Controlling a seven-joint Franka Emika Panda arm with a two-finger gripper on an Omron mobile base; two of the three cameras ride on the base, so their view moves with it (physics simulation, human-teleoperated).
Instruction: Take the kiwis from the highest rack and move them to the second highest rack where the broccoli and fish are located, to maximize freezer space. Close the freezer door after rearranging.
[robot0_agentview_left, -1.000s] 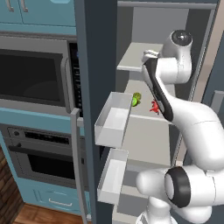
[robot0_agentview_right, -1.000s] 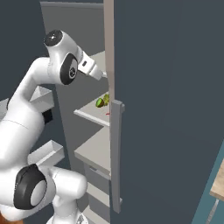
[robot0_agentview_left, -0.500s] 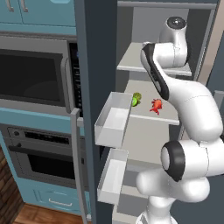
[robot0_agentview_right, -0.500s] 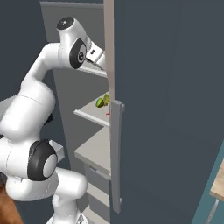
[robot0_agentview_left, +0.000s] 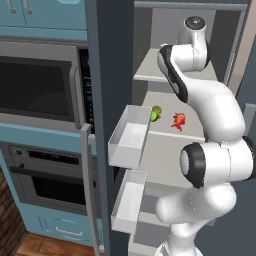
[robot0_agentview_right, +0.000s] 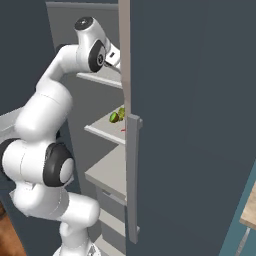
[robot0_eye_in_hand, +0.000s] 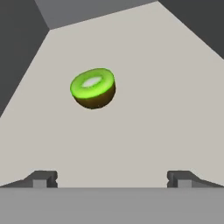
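Reading left to right, as you see it:
Microwave (robot0_agentview_left: 37, 87): set in the blue cabinets at the far left of your left base view, with the oven (robot0_agentview_left: 47, 182) below it.
Freezer door (robot0_agentview_left: 111, 100): swung open, edge toward you; two white door bins (robot0_agentview_left: 129, 135) hang on its inner side, one above the other.
Top rack (robot0_agentview_left: 150, 70): your arm (robot0_agentview_left: 200, 95) reaches in over it. In your hand view a halved kiwi (robot0_eye_in_hand: 93, 87) sits on its pale floor, cut face up, left of centre, ahead of the tips.
Claw (robot0_eye_in_hand: 111, 178): spread wide, both tips (robot0_eye_in_hand: 43, 178) low in the hand view with bare shelf between them, nothing held; the kiwi lies well apart from them.
Second rack (robot0_agentview_left: 170, 131): a green item, likely the broccoli (robot0_agentview_left: 156, 113), sits near the front left edge; the red fish (robot0_agentview_left: 178, 120) lies just beside it to the right, not touching. In your right base view the green piece (robot0_agentview_right: 116, 116) shows at the shelf edge, partly behind the door on that side (robot0_agentview_right: 190, 125).
Lower shelf (robot0_agentview_right: 107, 170): a grey ledge beneath the second rack.
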